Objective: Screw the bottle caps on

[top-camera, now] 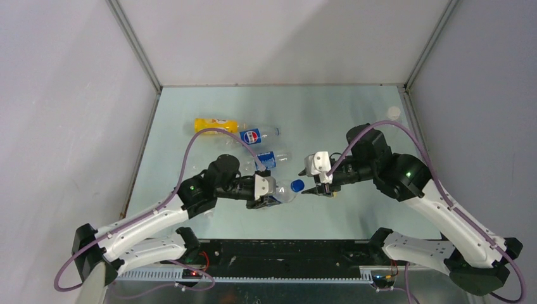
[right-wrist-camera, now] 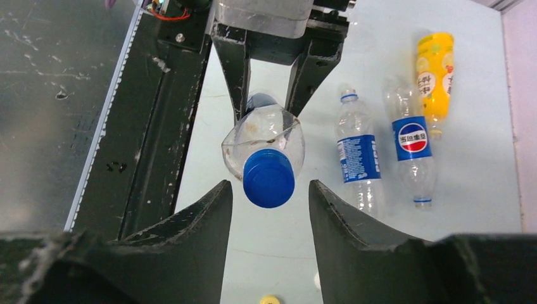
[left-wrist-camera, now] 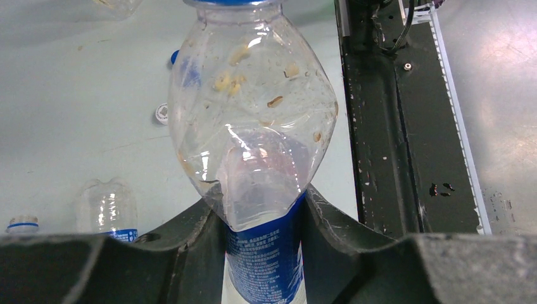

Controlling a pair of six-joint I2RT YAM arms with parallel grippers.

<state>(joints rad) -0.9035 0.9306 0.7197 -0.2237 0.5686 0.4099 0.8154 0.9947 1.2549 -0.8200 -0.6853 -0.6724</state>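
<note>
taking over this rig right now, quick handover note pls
Left gripper: shut on the clear bottle, neck toward the right arm.
Right gripper: open, fingers either side of the blue cap on that neck, not gripping.
Done: cap is on; tightness unclear.
Left: twist it, then the lying bottles: blue-label bottle and Pepsi bottle look uncapped, yellow-orange bottle unclear. White cap, yellow cap lie loose.

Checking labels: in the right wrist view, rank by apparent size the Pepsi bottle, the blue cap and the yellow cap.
1. Pepsi bottle
2. blue cap, inflated by nearness to the camera
3. yellow cap, smallest, at the frame edge
</note>
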